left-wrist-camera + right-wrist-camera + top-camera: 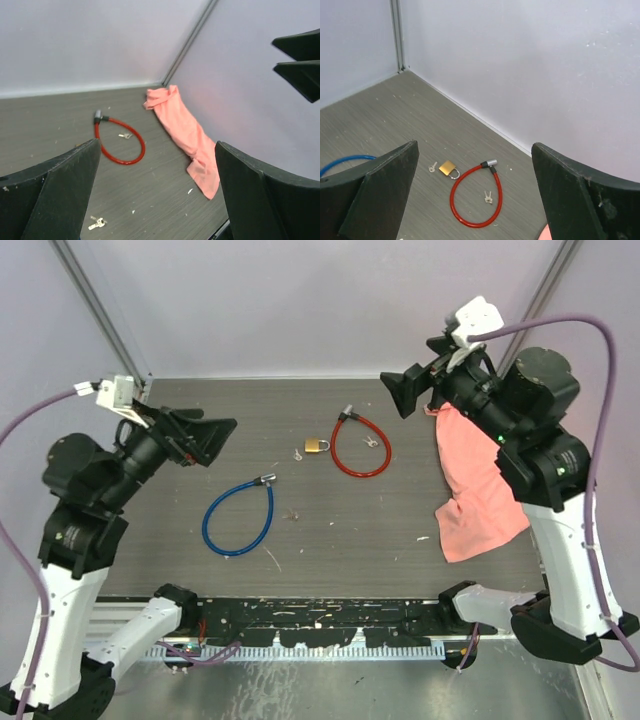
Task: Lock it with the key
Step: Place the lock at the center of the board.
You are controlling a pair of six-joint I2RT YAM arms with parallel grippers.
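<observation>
Overhead view facing down, wrist views oblique, sharing red lock [488, 163]

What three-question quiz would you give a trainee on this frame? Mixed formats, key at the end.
1. True or false: the brass padlock lies inside the loop of the red cable lock.
2. Which thing lies on the table right beside the right arm? A. pink cloth B. blue cable lock C. brass padlock
3. Fill in: the left gripper and the right gripper both hang above the table with jaws ____, holding nothing.

Key
1. False: it lies just outside the loop, on the left arm's side of it.
2. A. The blue cable lock lies nearer the left arm.
3. open
</observation>
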